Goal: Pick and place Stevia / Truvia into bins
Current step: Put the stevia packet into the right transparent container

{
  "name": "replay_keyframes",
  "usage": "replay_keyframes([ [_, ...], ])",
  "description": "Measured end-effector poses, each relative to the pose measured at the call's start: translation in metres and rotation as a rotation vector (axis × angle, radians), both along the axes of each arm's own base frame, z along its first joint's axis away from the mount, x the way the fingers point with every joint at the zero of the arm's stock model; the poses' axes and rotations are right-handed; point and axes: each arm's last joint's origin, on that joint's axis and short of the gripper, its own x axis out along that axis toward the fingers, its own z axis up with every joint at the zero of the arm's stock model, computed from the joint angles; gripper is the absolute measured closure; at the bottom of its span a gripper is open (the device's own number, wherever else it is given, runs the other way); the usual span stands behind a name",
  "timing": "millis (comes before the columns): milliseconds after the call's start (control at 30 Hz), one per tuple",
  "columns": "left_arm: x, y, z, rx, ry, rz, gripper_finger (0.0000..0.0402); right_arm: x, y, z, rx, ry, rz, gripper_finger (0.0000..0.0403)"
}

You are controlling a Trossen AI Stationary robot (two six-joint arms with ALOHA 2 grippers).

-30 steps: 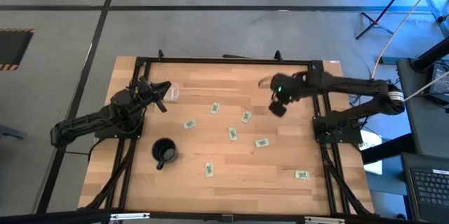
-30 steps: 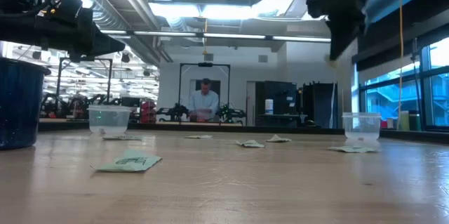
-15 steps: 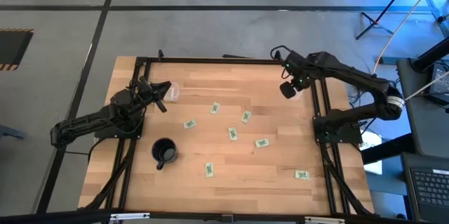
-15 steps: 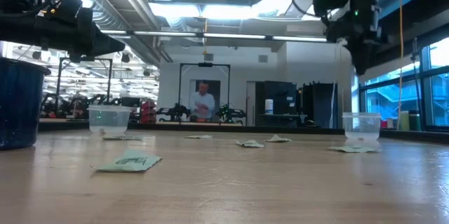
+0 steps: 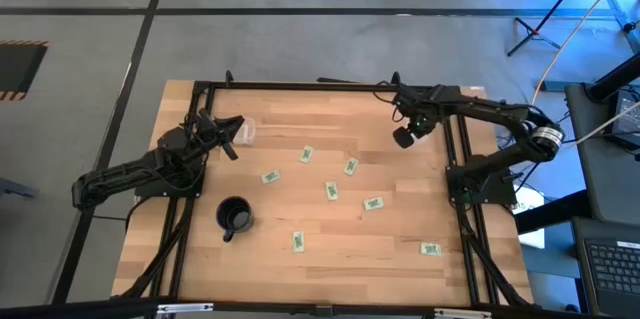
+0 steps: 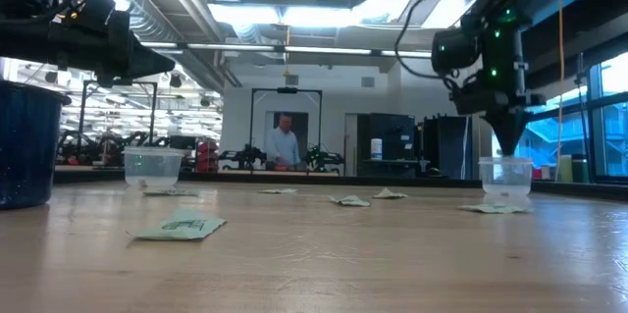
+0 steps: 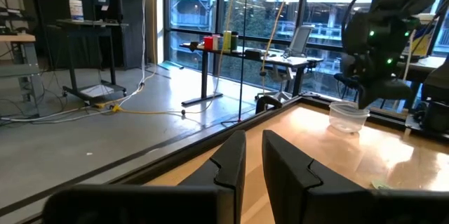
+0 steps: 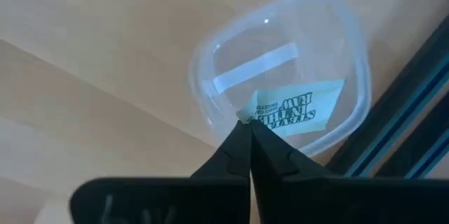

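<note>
My right gripper [image 8: 247,127] is shut on a pale green and white sachet [image 8: 295,108], right above the right clear cup [image 8: 280,76]. In the low view its fingertips [image 6: 510,146] stand just over the rim of the right clear cup [image 6: 506,176]. In the high view my right gripper [image 5: 404,137] is at the far right of the table. My left gripper [image 5: 232,144] waits beside the left clear cup [image 5: 245,131], its fingers a narrow gap apart [image 7: 254,157]. Several sachets lie flat on the table, such as one sachet [image 5: 331,191] and another sachet [image 5: 373,202]. My right gripper pinches one corner of the sachet [image 8: 254,114] between its two fingertips, coming from above and pointing down. The sachet is lifted clear and sticks out sideways from the fingertips over the cup's opening.
A black mug [image 5: 234,217] stands at the near left. More sachets lie near the front edge [image 5: 297,242] [image 5: 431,249]. A black frame rail [image 5: 455,149] runs along the table's right edge beside the right cup. A person stands in the room behind [image 6: 285,144].
My right gripper has gone from above the table's middle toward the far right corner, turned, and come down from high up to just over the right cup, staying shut.
</note>
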Motion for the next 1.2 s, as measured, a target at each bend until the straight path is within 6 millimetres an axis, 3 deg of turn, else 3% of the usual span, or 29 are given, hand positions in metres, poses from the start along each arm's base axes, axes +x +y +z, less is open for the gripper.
replay_keyframes([
  [200,0.0,0.0,0.0,0.0,0.0,0.0,0.0359,0.001,-0.001,-0.015,0.005,0.032,-0.004,0.0401],
  [567,0.0,0.0,0.0,0.0,0.0,0.001,0.0359,0.002,-0.002,-0.018,-0.001,0.028,-0.004,0.0395],
  [967,0.0,0.0,0.0,0.0,0.0,0.001,0.0359,0.0,-0.002,-0.018,-0.031,0.07,-0.026,0.0352],
  [1200,0.0,0.0,0.0,0.0,0.0,0.001,0.0359,-0.001,-0.001,-0.013,-0.011,0.098,-0.016,0.0298],
])
